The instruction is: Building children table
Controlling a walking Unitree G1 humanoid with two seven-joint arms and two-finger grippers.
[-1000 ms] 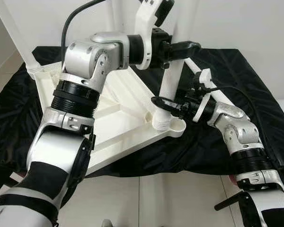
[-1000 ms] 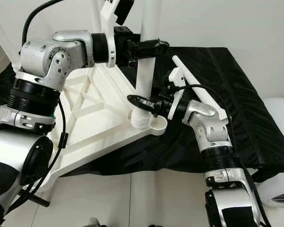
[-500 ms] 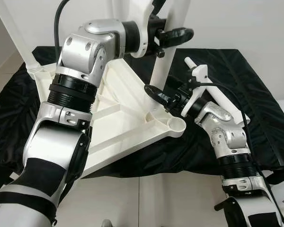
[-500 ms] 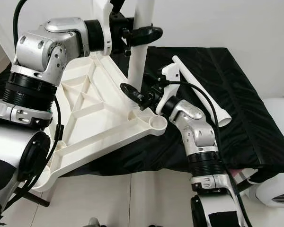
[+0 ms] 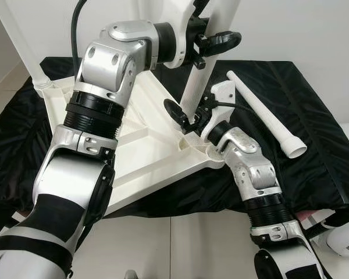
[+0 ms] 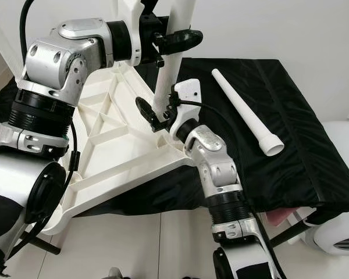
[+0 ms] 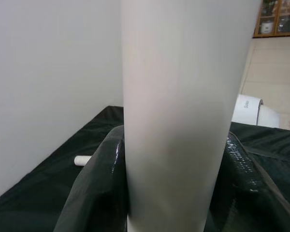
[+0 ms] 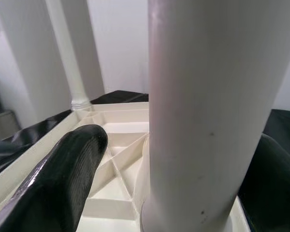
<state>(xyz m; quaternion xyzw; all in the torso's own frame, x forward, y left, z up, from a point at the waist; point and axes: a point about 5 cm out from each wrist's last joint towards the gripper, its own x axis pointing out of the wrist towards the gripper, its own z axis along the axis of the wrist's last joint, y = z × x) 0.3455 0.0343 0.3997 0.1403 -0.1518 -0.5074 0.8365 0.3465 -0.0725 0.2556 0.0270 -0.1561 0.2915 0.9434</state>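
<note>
White triangular plastic tabletop (image 5: 145, 145) lies upside down, ribs up, on a black cloth-covered surface (image 5: 314, 116); its near edge juts out past the cloth over the pale floor (image 5: 209, 244).

White tubular plastic table leg (image 5: 199, 75) is held tilted at the tabletop's right-hand corner, its lower end in the air, clear of the corner socket (image 5: 212, 152).

Left gripper (image 5: 216, 42) clamps the tilted leg high up, black fingers (image 7: 94, 193) pressed on both sides of the tube.

Right gripper (image 5: 183, 116) sits low on the same leg, just above the tabletop. One black finger (image 8: 63, 174) stands off the tube with a gap; the other lies behind it. Jaws look spread around the leg, not squeezing.

Another white leg (image 5: 23, 46) stands fitted at the far left corner. A loose white leg (image 6: 244, 110) lies flat on the cloth to the right, apart from the tabletop.
</note>
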